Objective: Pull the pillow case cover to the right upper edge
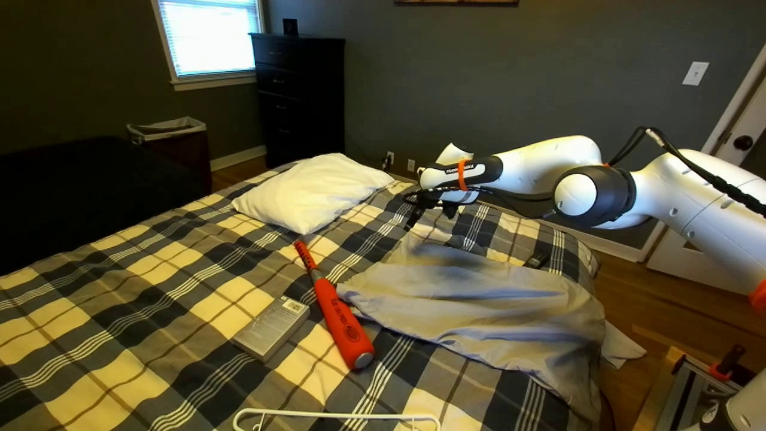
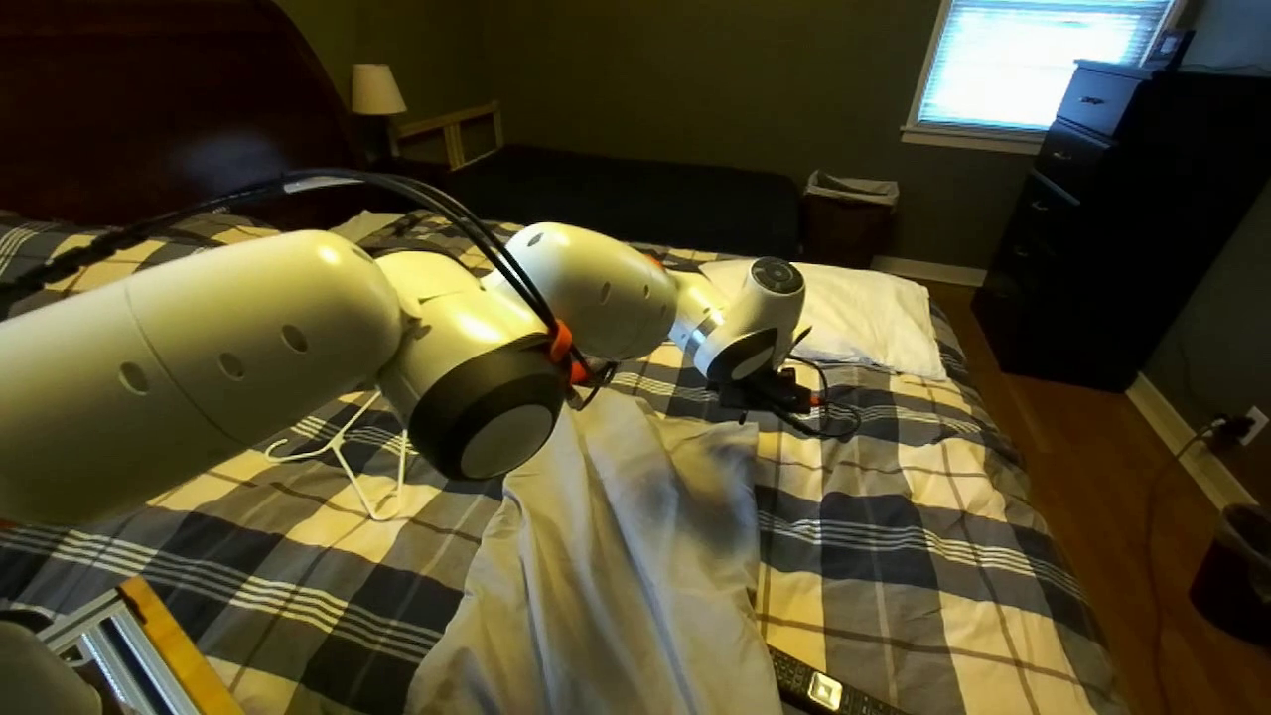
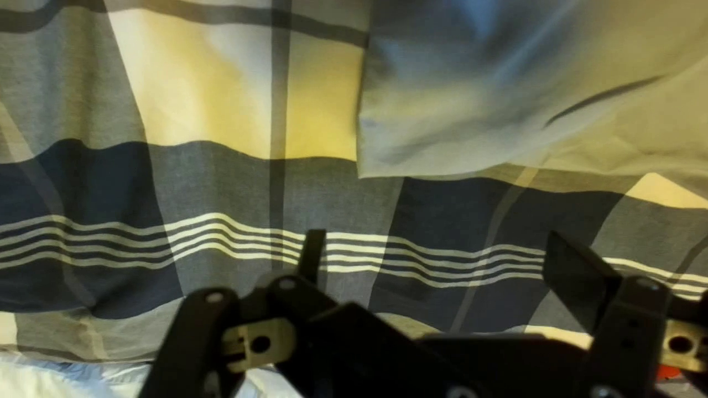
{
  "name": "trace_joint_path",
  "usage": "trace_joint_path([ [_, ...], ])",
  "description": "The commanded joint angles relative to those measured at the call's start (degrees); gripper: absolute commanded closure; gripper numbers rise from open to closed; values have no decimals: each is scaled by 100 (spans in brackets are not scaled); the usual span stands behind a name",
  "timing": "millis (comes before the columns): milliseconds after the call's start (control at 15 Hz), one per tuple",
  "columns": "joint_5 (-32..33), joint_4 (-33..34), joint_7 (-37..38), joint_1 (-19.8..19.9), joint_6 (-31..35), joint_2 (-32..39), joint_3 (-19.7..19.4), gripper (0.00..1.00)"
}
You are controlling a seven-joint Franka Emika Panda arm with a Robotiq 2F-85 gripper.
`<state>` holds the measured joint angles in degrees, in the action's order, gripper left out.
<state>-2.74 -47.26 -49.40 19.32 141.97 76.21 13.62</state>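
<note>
Bedroom: Dark walls [image 1: 508, 90] rise around a plaid bedspread [image 1: 155, 311], with daylight pouring through a window [image 1: 209, 36] near a black dresser [image 1: 301, 96].
Robot arm [image 1: 550, 163]: White and jointed, it stretches out over the bedspread in both exterior views.
Claw [image 3: 434, 243]: Two black fingers [image 3: 313, 254] stand spread well apart, plaid showing between them in the wrist view; whether their tips touch the bedspread cannot be told.
Pillow case [image 1: 491, 302]: Limp, wrinkled and grey-beige, it lies over the plaid, one corner near the fingers but apart from them in the wrist view.
Bedspread edge [image 2: 1048, 556]: Alongside the wooden floor [image 2: 1082, 447], this border is separated from the pillow case by a stretch of plaid in an exterior view.
Pillow [image 1: 311, 191]: Plump and white, it rests on the bedspread near the claw in an exterior view.
Bat [image 1: 341, 323]: Bright red, it lies with its handle toward the pillow and its barrel just beside a corner of the pillow case.
Box [image 1: 272, 329]: Flat and grey, it sits just beside the bat, on the side away from the pillow case.
Hanger [image 1: 341, 414]: Cut off at the bottom of an exterior view, it is white and lies on the plaid.
Remote [image 2: 824, 692]: Black, it lies at the pillow case's border; whether cloth overlaps it is unclear.
Hamper [image 1: 179, 155]: White-lined, it stands near the dresser.
</note>
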Motion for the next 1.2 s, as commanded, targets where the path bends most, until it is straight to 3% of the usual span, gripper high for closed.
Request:
trace_joint_path([
  [0, -468, 599, -528, 106, 505, 661, 362, 0],
  [267, -642, 844, -603, 192, 792, 967, 565, 0],
  [533, -694, 1081, -446, 250, 574, 1159, 694, 0],
  [600, -928, 665, -525, 282, 637, 896, 592, 0],
  [1133, -1215, 634, 182, 209, 145, 904, 280, 0],
])
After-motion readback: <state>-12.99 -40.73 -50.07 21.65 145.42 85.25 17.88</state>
